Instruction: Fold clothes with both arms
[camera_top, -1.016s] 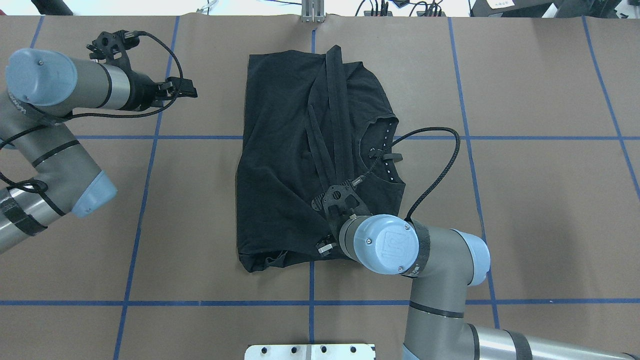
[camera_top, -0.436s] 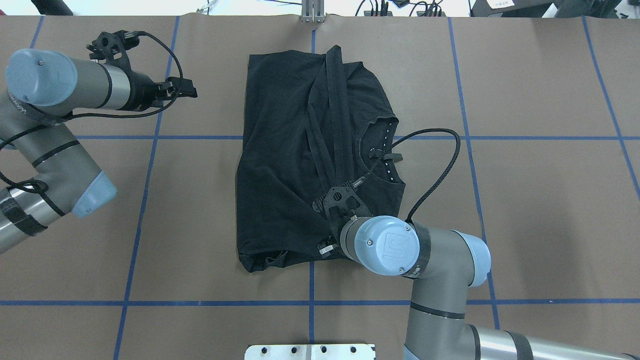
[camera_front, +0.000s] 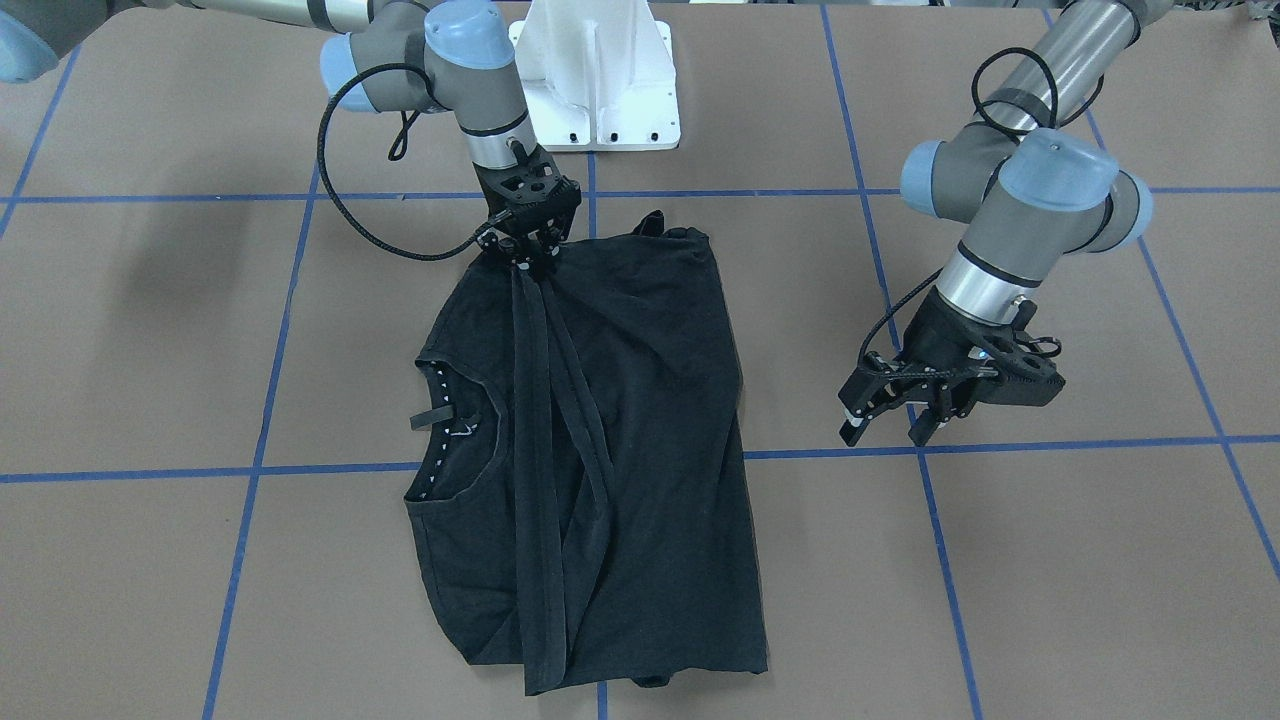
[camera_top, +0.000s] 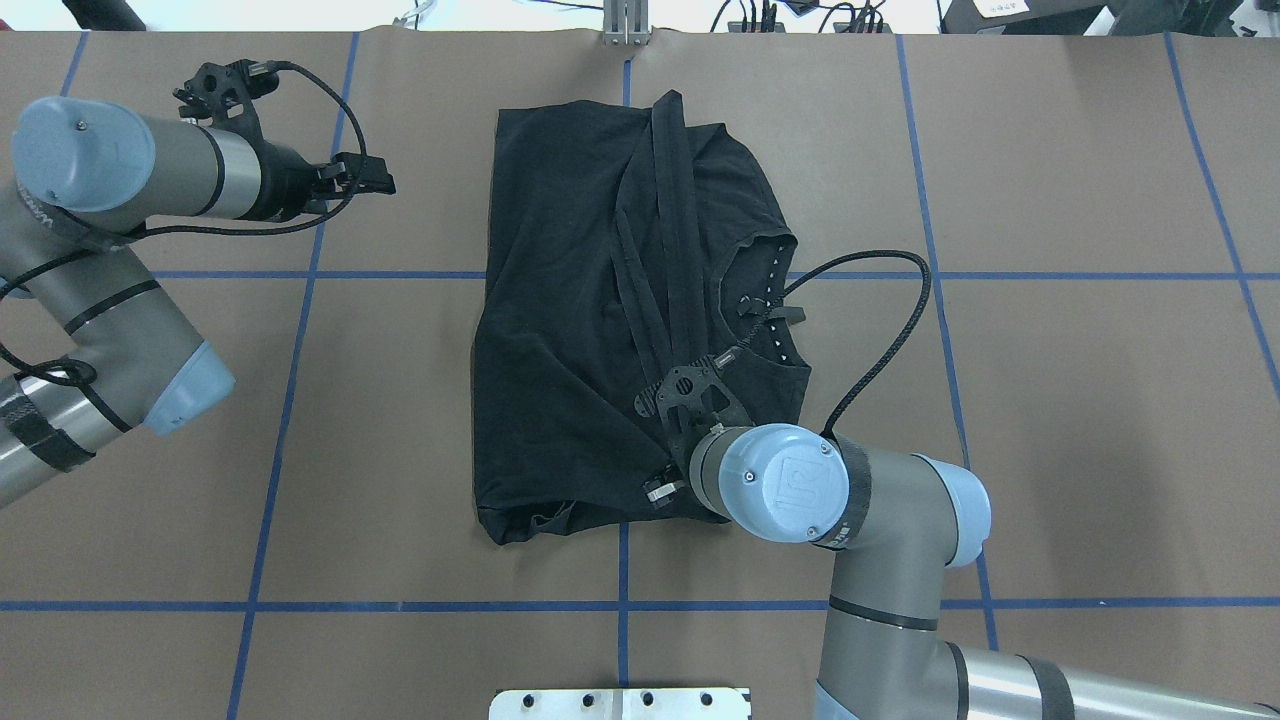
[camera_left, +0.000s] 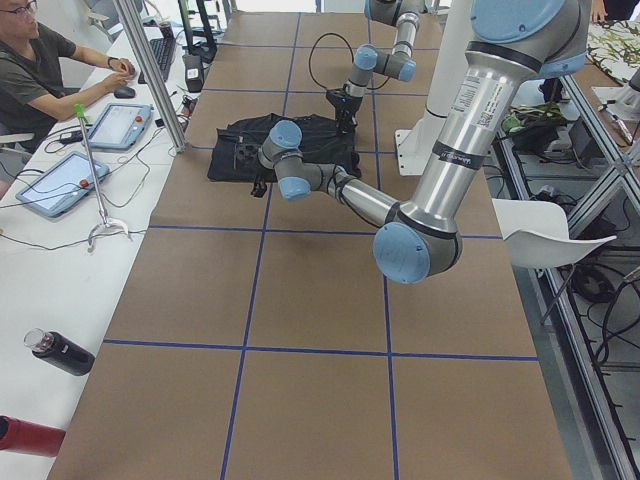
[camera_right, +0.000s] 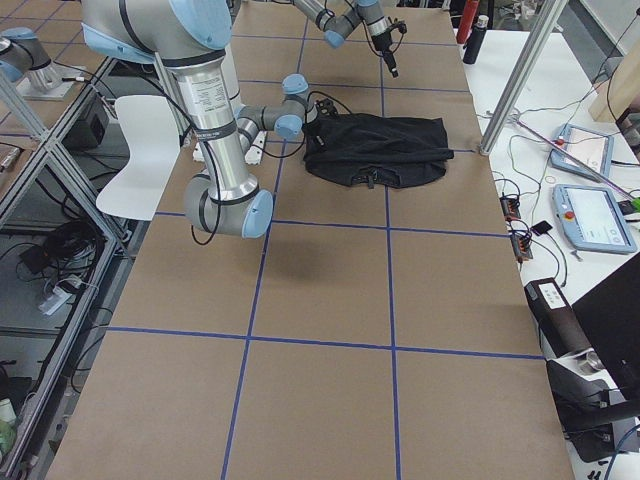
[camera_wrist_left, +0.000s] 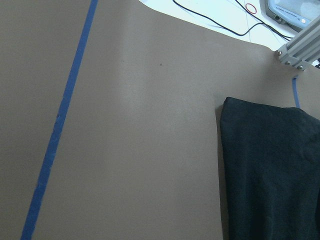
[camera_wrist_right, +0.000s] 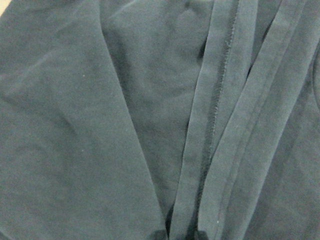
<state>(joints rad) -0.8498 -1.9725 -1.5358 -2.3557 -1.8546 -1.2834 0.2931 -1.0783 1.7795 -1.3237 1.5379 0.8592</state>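
Half the folding looked done: the T-shirt (camera_top: 560, 300) lay doubled over on the table (camera_top: 1050, 400), its edge under the part-open right pincer (camera_front: 530, 262). The left pincer (camera_front: 883, 435) hung well aside, spread wide, holding nothing.

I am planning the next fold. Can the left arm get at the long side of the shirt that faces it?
Probably yes. Only bare table lies between the open left gripper and that side of the T-shirt; the right gripper is part open at the fabric elsewhere.
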